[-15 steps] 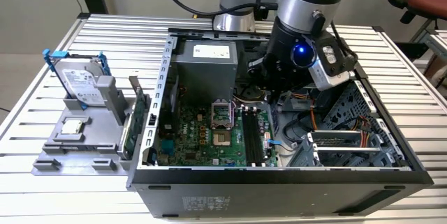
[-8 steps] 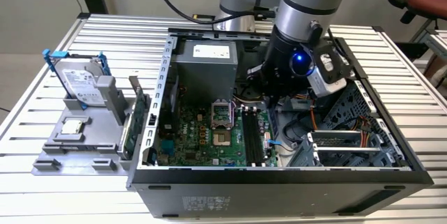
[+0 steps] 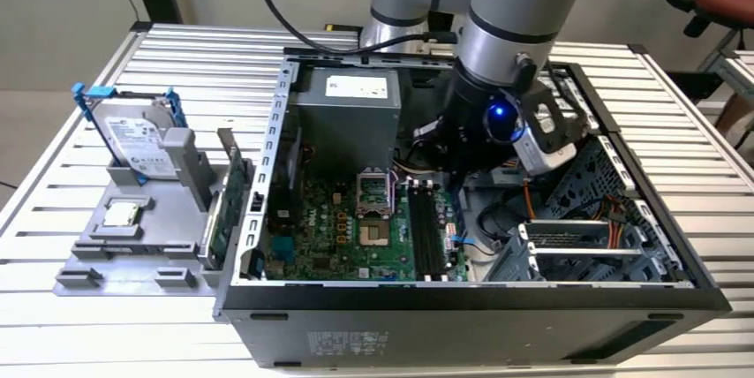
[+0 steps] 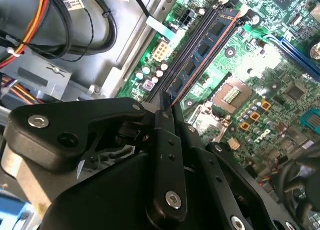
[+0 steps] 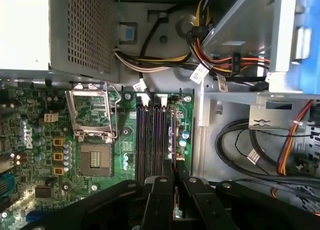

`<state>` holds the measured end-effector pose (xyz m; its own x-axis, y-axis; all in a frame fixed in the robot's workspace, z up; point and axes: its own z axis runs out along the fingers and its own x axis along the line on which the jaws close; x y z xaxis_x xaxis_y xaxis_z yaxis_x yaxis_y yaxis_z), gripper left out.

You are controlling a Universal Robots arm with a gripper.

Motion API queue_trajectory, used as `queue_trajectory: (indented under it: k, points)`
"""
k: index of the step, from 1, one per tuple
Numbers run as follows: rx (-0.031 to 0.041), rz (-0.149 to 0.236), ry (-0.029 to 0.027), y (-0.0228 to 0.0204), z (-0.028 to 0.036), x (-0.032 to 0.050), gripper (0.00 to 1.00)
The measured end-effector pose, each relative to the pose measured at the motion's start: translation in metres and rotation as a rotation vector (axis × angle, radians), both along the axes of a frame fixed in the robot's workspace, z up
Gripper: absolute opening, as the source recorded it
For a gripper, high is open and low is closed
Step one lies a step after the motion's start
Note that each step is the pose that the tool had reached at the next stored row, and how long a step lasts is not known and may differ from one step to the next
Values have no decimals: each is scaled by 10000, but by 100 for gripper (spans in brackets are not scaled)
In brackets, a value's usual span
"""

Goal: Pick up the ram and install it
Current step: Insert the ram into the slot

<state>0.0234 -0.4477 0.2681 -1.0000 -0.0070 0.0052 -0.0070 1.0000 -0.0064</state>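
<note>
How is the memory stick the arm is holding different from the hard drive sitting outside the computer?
The ram is a thin, narrow, dark blue-green stick; the hard drive is a broad silver block in a blue frame. The ram sits inside the case, over the motherboard's black slots, clamped edge-on in the end effector; the hard drive stands untouched in a grey holder on the table. Both are flat computer parts.

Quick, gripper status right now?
Gripper: fingers closed on the ram, which is held above the motherboard.
</note>
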Motion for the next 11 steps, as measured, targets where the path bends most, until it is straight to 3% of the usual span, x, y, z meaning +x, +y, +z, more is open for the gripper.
queue_trajectory:
  k: [11]
  points:
    - [0, -14, 0, -86, -200, -28, 0]
